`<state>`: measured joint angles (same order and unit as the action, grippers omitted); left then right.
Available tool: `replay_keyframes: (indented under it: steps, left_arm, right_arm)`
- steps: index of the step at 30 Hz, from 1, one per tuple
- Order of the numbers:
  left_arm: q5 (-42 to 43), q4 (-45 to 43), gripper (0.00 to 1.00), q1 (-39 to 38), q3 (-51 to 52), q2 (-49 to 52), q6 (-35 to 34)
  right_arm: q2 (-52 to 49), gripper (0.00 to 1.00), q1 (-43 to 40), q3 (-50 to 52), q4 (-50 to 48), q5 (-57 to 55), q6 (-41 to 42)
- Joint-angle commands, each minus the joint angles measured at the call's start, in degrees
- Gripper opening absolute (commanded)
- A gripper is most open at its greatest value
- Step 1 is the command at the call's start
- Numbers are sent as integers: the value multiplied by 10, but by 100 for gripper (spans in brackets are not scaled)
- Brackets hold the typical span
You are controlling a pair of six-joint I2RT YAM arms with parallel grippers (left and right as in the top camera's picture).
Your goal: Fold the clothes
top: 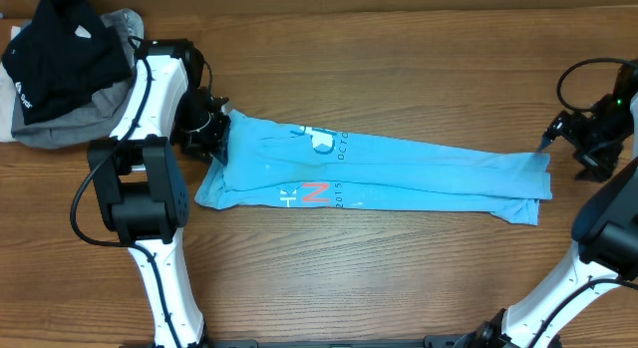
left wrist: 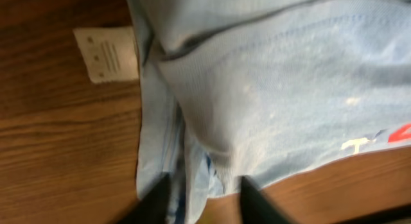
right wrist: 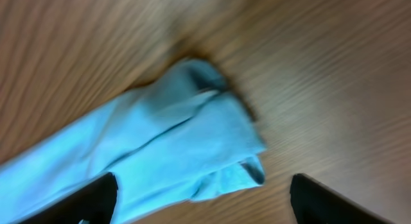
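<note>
Fabric of the long-folded T-shirt [top: 399, 169] sits between the fingers of the left gripper [left wrist: 205, 201]; clamped or not, I cannot tell. The right gripper [right wrist: 204, 197], spread, faces its other end, likely for a crosswise fold.

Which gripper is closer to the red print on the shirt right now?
Left. The left gripper is at the near end of the shirt, just beyond the red print. The right gripper is open at the opposite end, clearly farther away.
</note>
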<state>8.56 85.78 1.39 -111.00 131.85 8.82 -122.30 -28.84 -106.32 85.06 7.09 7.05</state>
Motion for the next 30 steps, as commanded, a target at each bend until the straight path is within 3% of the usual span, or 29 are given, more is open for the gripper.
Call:
replay_keyframes:
  steps: [1,2,6,14,19,30]
  left_arm:
    - [33,-1,4,1,-17,-3,3]
    - [49,0,4,1,-23,-3,5]
    - [126,12,4,-9,-51,-4,37]
    - [129,-20,4,-53,-45,9,43]
    - [137,-56,4,-63,-42,23,43]
    - [133,-133,4,-57,-26,96,40]
  right_arm:
    - [7,23,1,1,4,141,-78]
    - [7,17,5,2,4,160,-87]
    - [7,8,31,10,-5,141,-88]
    - [7,8,69,97,-89,121,-61]
    - [7,5,72,151,-159,-4,7]
    - [1,9,39,169,-193,-15,12]
